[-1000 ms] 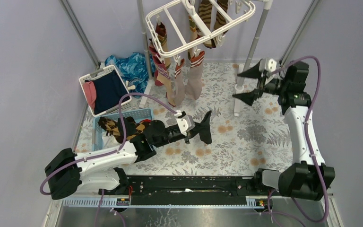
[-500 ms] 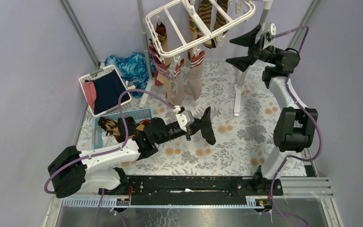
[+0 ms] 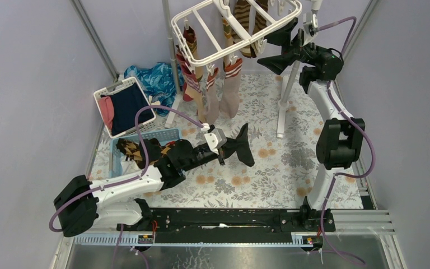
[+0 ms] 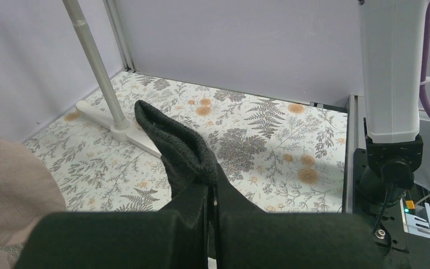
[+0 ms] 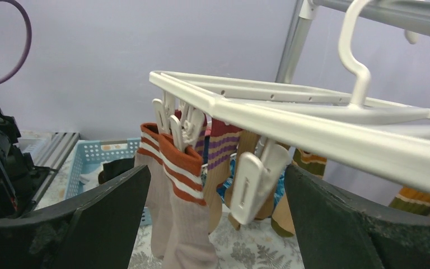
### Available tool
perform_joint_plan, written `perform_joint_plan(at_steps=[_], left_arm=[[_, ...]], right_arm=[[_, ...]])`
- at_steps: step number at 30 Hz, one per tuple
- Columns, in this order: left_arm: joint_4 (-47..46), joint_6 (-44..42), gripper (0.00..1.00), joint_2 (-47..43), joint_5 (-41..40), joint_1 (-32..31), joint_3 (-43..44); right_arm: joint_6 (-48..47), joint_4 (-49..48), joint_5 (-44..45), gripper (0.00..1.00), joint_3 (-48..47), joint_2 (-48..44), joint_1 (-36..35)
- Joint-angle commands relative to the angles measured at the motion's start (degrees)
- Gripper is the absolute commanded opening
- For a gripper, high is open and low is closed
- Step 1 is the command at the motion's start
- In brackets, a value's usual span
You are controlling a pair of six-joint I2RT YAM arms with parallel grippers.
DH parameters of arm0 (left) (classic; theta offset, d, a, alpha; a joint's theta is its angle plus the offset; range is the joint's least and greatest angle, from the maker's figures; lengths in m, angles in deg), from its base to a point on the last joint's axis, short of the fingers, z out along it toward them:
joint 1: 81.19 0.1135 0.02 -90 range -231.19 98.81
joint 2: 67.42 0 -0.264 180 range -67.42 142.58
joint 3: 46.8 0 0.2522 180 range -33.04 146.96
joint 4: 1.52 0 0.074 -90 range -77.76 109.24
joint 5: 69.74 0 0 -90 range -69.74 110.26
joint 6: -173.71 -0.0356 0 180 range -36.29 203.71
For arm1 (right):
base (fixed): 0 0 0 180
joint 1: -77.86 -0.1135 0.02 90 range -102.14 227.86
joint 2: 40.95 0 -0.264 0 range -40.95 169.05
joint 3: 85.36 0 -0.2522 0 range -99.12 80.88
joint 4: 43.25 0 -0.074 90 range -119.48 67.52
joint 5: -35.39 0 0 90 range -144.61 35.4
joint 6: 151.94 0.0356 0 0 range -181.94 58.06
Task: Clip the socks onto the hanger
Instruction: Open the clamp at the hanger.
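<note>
Left gripper (image 4: pixel 211 189) — clenched on one black sock (image 4: pixel 171 137), frame centre. Right gripper (image 3: pixel 263 50) — released beside the one hanger (image 5: pixel 313 133), upper right.

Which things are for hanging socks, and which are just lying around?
For the job: hanger, clipped socks, black sock in the left gripper, spare socks in the blue basket, right gripper.
Lying about: white laundry basket, navy and pink clothes, shiny blue cloth.
</note>
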Motion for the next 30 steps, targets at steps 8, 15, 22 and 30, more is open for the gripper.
perform_joint_plan(at_steps=[8,15,22,30], left_arm=[[-0.81,0.35,0.00,-1.82,-1.01,0.19,-0.61],[-1.16,2.67,0.00,-1.84,-0.72,0.16,-1.08],[-1.78,3.37,0.00,-1.76,-0.28,0.19,-1.09],[-2.15,4.00,0.00,-1.76,0.15,0.18,-1.08]], right_arm=[[6.10,-4.94,4.84,0.94,-5.05,3.07,-3.11],[7.73,-6.70,5.73,0.91,-1.71,1.48,-3.14],[1.63,0.38,5.81,0.88,3.34,-2.30,-2.60],[-2.82,3.40,5.83,0.86,7.98,-6.87,-2.26]])
